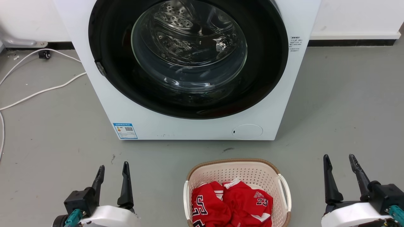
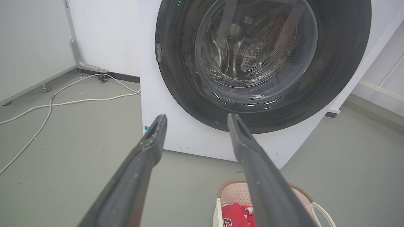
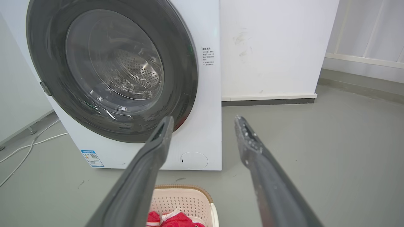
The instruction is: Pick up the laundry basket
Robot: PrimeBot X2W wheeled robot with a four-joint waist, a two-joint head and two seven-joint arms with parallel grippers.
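The laundry basket (image 1: 232,170) sits on the grey floor in front of the washer, cream-white and perforated, with a brown rim and a white loop handle on each side. Red jerseys (image 1: 232,201) lie crumpled inside it. In the left wrist view the basket (image 2: 232,197) shows at the bottom right, and in the right wrist view the basket (image 3: 181,198) lies at the bottom centre. My left gripper (image 1: 113,167) stands open well to the basket's left, holding nothing. My right gripper (image 1: 339,159) is open too, off to the basket's right.
A white front-loading washer (image 1: 189,126) with its round dark door shut stands just behind the basket. White cables (image 1: 38,91) trail over the floor at the left. A white wall with a dark baseboard (image 1: 353,42) runs behind.
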